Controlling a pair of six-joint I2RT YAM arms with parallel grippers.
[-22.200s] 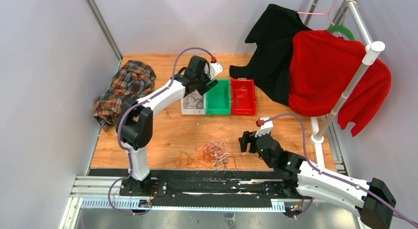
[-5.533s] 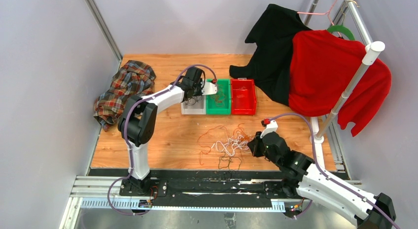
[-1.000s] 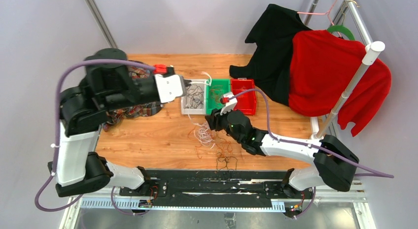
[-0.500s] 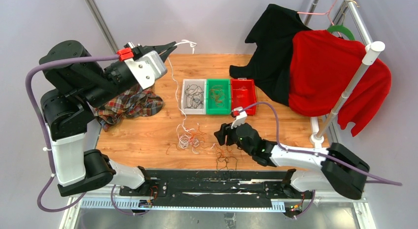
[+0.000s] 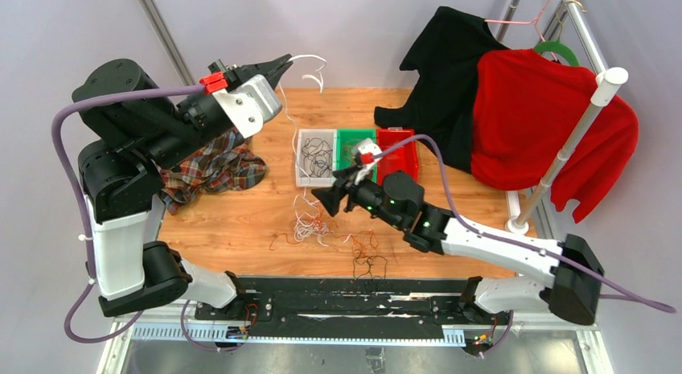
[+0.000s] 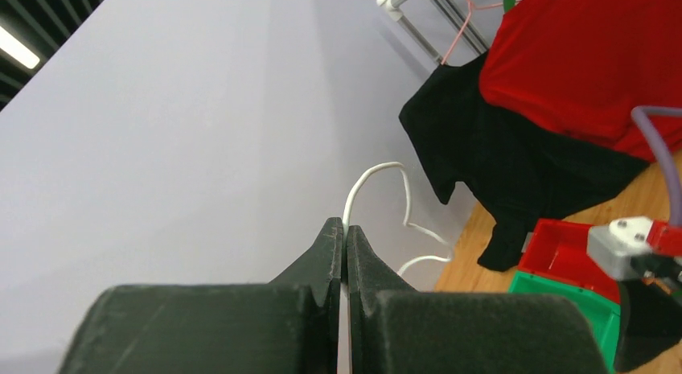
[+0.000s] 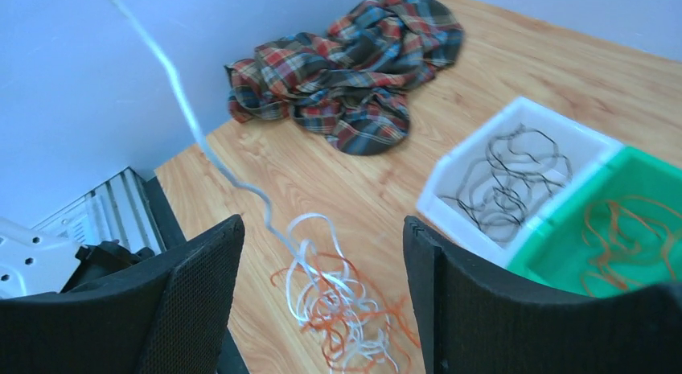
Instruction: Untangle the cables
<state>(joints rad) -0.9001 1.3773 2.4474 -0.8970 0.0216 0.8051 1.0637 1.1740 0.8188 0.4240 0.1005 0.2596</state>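
My left gripper (image 5: pixel 281 64) is raised high over the table's far left, shut on one white cable (image 5: pixel 308 59). That cable loops past the fingertips (image 6: pixel 345 229) and hangs down to the tangle of cables (image 5: pixel 310 224), white and orange, on the wood. More orange cables (image 5: pixel 366 244) and black ones (image 5: pixel 370 268) lie nearer the front edge. My right gripper (image 5: pixel 324 199) hovers just above and right of the tangle, open and holding nothing. In the right wrist view the tangle (image 7: pixel 346 306) shows between the wide fingers (image 7: pixel 201 285), and the white strand (image 7: pixel 189 117) rises to the upper left.
A white bin (image 5: pixel 301 158) with black cables, a green bin (image 5: pixel 354 178) with orange ones and a red bin (image 5: pixel 398 179) stand in a row mid-table. A plaid shirt (image 5: pixel 213 165) lies at the left. Black and red garments (image 5: pixel 531 117) hang on a rack at the right.
My left gripper has risen from bin height to high at the far left, drawing the white cable up from the tangle. The right gripper has shifted over the tangle.
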